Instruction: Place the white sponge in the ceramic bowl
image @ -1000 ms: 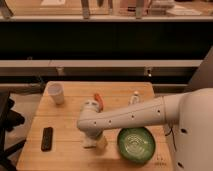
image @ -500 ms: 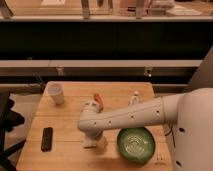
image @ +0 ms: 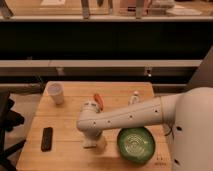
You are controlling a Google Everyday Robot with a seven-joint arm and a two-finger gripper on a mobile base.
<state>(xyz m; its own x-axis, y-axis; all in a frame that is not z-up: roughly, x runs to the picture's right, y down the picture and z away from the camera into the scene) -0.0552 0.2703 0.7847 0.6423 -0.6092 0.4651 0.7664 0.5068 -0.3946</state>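
Note:
The ceramic bowl (image: 121,140) is dark green with pale swirls and sits at the table's front right, with nothing in it. My gripper (image: 92,143) points down at the table just left of the bowl, at the end of the white arm (image: 130,117) that reaches in from the right. A small off-white pad, the white sponge (image: 103,143), shows at the gripper's tip on the table, partly hidden by it. I cannot tell whether the gripper is touching it.
On the wooden table (image: 67,122) are a white cup (image: 56,93) at the back left, a black remote (image: 46,138) at the front left, an orange item (image: 99,99) behind the arm and a white tube (image: 134,98) at the back right. A dark chair (image: 6,122) stands at the left.

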